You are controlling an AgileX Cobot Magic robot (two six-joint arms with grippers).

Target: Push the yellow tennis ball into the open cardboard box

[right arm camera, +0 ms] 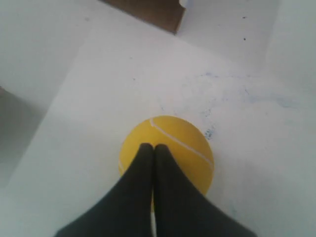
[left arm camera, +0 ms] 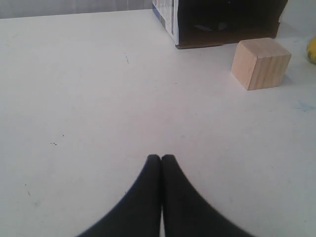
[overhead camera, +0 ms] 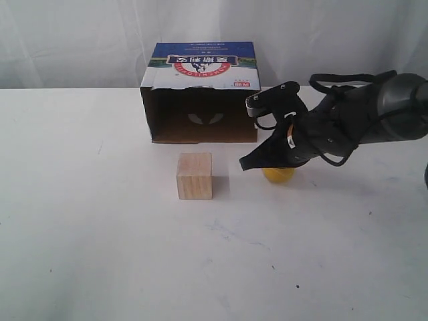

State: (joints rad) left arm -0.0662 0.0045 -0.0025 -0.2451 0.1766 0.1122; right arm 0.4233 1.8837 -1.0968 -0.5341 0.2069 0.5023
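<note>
The right gripper (overhead camera: 245, 165), pinched tight and holding nothing, sets its tip on the yellow tennis ball (overhead camera: 278, 175) just right of centre, so the push looks about to begin and must send it up-left into the open cardboard box (overhead camera: 200, 67).

Yellow tennis ball (right arm camera: 183, 144), with right gripper (right arm camera: 152, 147) over it.
Jaws pressed together, tips overlapping the ball's near side; white seam curves across the ball. White desk (right arm camera: 237, 74) beneath. Brown cardboard box (right arm camera: 154, 12) corner at twelve o'clock beyond the ball, apart.
</note>
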